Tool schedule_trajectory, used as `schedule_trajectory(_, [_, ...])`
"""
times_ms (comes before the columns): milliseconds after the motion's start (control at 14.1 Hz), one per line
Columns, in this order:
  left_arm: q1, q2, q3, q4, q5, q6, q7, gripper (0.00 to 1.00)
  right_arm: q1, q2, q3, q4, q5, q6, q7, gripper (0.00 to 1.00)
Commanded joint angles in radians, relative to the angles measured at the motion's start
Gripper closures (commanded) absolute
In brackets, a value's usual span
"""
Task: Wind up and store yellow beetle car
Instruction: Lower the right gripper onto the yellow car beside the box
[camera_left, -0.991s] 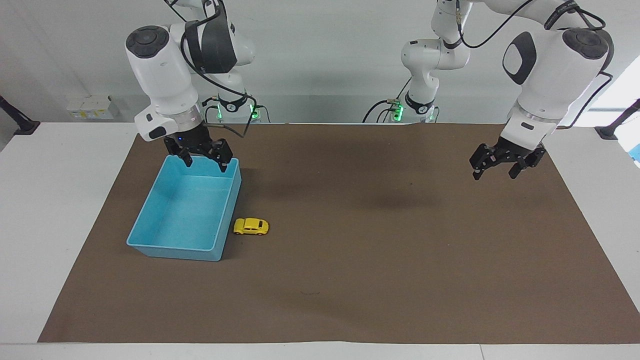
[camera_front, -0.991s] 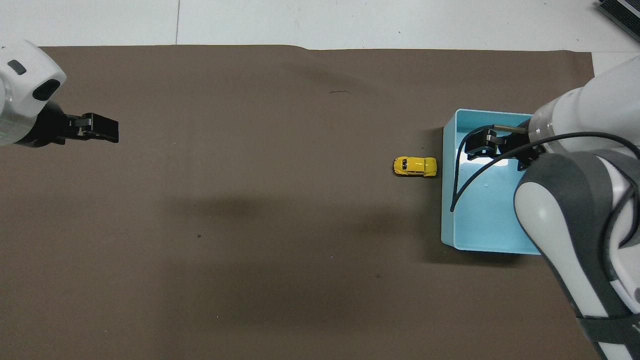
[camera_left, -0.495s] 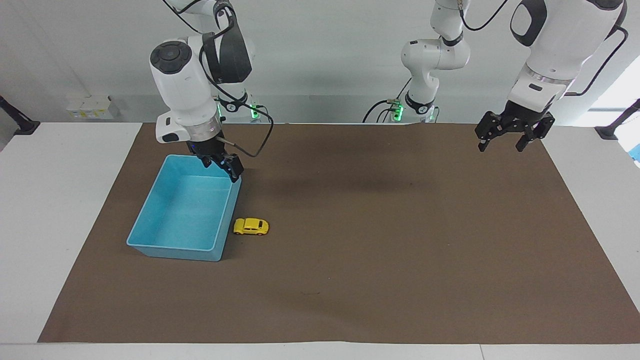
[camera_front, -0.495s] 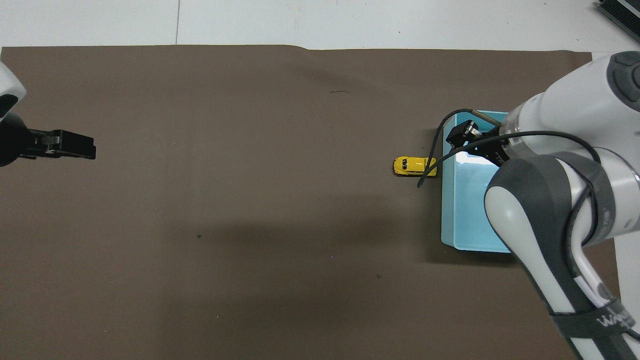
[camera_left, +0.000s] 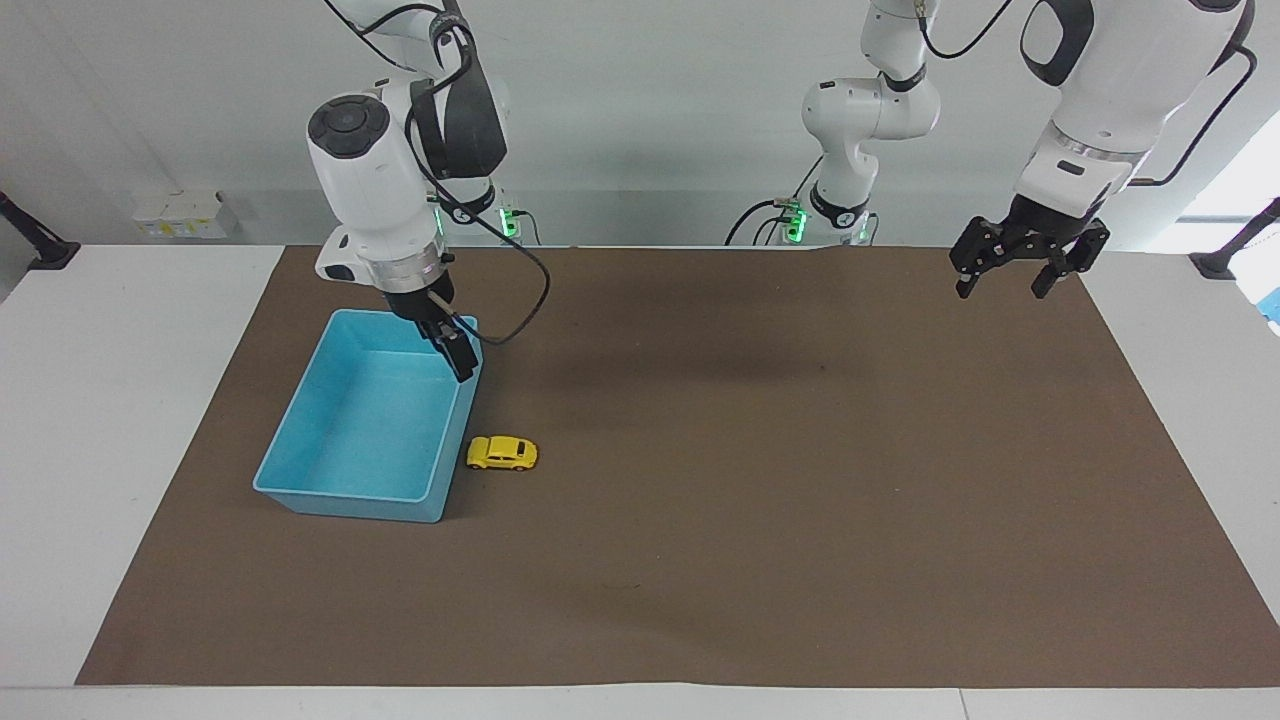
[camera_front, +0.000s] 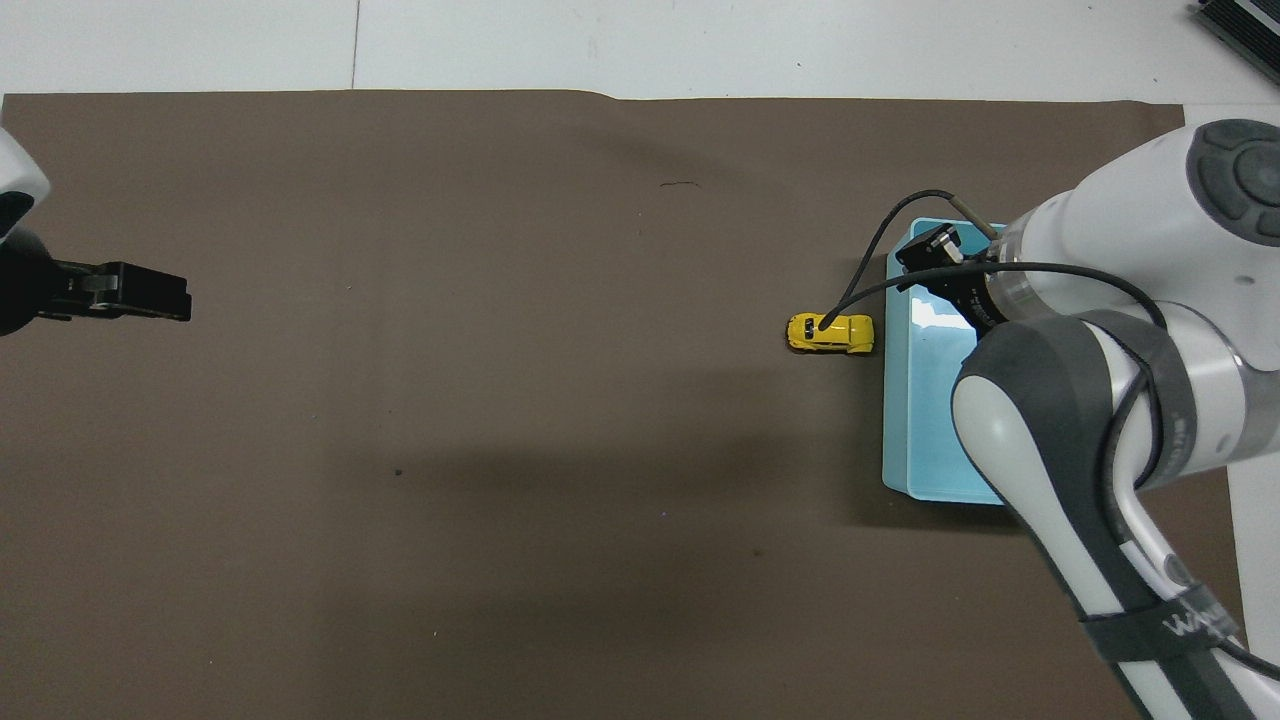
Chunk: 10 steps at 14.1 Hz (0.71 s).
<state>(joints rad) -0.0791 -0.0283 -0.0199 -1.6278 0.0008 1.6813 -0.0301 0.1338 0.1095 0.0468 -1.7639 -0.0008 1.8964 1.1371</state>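
1. Beside the blue bin (camera_left: 372, 420), on the brown mat (camera_left: 760, 500), sits the yellow beetle car (camera_left: 502, 453), all four wheels down, lying side-on to the robots.
2. Nothing touches the car; it rests just beside the bin wall that faces the left arm's end of the bench (camera_left: 120, 400), near the bin corner farther from the robots.
3. That bin is a shallow open rectangle standing on the mat toward the right arm's end.
4. Above the bin's wall on the car's side, near the corner farther from the robots, hangs the right hand (camera_left: 455, 352), pointing steeply down with its fingers spread apart and gripping nothing.
5. Seen from overhead, the right hand (camera_front: 935, 262) covers the bin's rim (camera_front: 896, 400), and a black cable (camera_front: 880, 290) loops from its wrist out over the car (camera_front: 831, 333).
6. Over the mat's edge at the left arm's end hangs the left hand (camera_left: 1022, 262), raised well clear of the surface, fingers wide apart and holding nothing.
7. Car and left hand are well apart, with bare mat between them.
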Motion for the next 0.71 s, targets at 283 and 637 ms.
schedule_trajectory(283, [0.005, -0.044, -0.006, 0.002, 0.005, -0.095, 0.022, 0.0, 0.03, 0.015, 0.004, -0.072, 0.019, 0.133, 0.295, 0.0])
schedule_trajectory(637, [0.005, -0.044, -0.006, 0.003, 0.004, -0.092, 0.007, 0.0, 0.043, 0.056, 0.004, -0.077, -0.001, 0.184, 0.483, 0.0])
